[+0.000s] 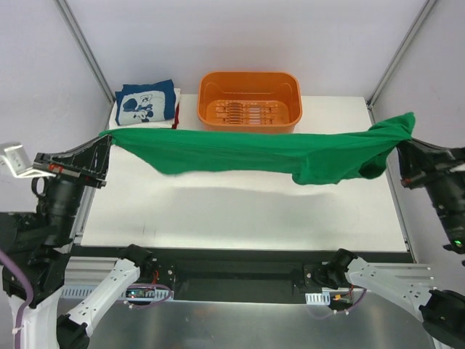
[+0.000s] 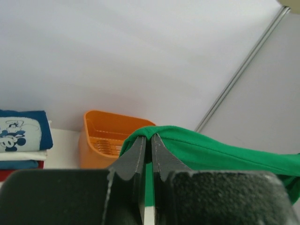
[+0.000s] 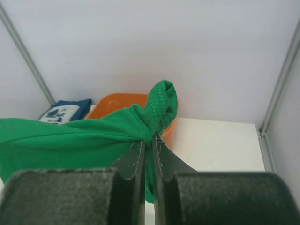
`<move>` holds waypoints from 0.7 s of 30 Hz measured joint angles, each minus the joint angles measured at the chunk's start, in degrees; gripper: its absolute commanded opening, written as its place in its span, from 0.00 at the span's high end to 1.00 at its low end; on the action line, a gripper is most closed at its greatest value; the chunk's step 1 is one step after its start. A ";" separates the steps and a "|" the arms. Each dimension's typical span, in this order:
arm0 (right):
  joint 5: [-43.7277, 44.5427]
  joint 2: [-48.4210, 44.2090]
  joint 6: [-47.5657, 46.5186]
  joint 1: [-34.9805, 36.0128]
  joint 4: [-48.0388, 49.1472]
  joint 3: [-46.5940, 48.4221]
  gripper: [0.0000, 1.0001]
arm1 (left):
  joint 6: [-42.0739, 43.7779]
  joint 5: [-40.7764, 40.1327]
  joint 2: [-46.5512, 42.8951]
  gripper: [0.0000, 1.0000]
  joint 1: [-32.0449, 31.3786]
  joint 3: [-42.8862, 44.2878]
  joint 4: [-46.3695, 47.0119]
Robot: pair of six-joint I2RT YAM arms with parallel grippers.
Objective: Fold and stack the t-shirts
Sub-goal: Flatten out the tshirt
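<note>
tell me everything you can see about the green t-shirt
The green t-shirt is plain bright green soft cloth, unfolded, stretched like a band in the air above the table. The left end effector pinches one end and the right end effector the other, where the cloth bunches and a stitched hem pokes up. It sags lower toward the right and seems not to touch the table.

Plain white walls [image 1: 240,36] enclose a white table [image 1: 240,211].

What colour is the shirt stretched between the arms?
The shirt is plain bright green, clearest in top view.
</note>
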 measured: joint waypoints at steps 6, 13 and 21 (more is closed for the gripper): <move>-7.52 -1.95 2.08 -0.02 -2.19 4.66 0.94 | -0.20 2.10 -3.15 1.00 0.00 1.57 0.09; -1.92 1.79 2.19 -0.02 -4.44 5.33 0.92 | -0.22 0.22 -1.11 1.00 0.00 1.60 -0.15; 15.87 19.65 5.84 -8.90 -2.69 -8.37 0.88 | -2.12 -12.90 12.66 1.00 0.26 -12.31 1.11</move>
